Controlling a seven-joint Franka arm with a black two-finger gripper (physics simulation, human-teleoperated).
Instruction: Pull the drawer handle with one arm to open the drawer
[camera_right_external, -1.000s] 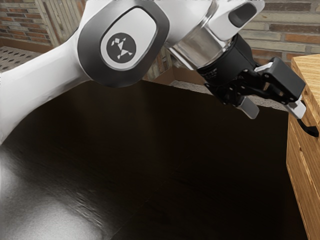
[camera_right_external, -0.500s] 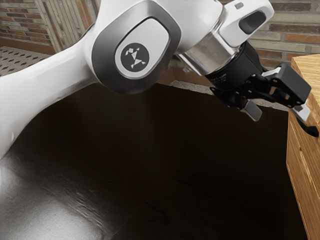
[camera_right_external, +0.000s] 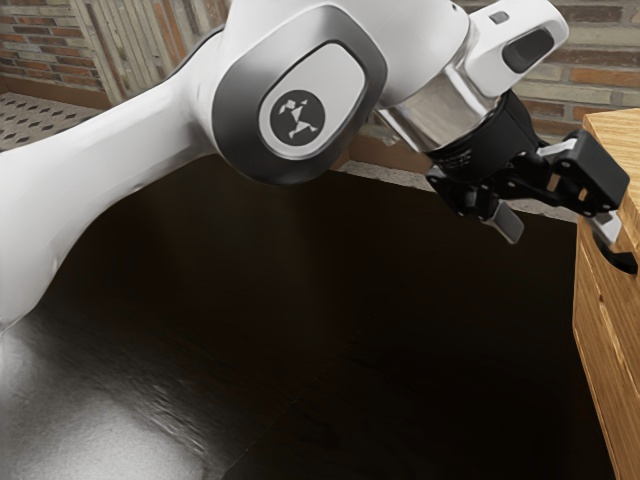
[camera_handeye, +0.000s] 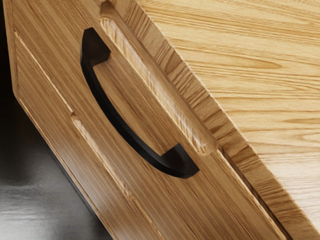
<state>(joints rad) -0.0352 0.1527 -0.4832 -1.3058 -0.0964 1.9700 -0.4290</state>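
Reaching across the dark surface (camera_right_external: 300, 350) from the exterior view's left, the arm holds its claw (camera_right_external: 560, 228) spread wide and gripping nothing, one finger out over the surface and the other right up against the wooden cabinet (camera_right_external: 615, 140) at the exterior view's right. The black handle (camera_right_external: 625, 263) curves out from the drawer (camera_right_external: 600, 300) just below that nearer finger, and from the hand's camera the handle (camera_handeye: 120, 131) lies slantwise across the drawer front (camera_handeye: 75, 165), which looks shut, with no gap opened at its edge. The trouble I would expect is in the approach. The finger by the cabinet could knock the wooden edge or the drawer front instead of slipping behind the bar. If the claw closes only on the handle's end, it may slide off once the pull begins. A pull that is not straight out from the front could also bind the drawer. Compared with a second ago, the whole arm has swung further toward the cabinet, bringing the claw closer to the handle at much the same spread, while the drawer itself has not moved.
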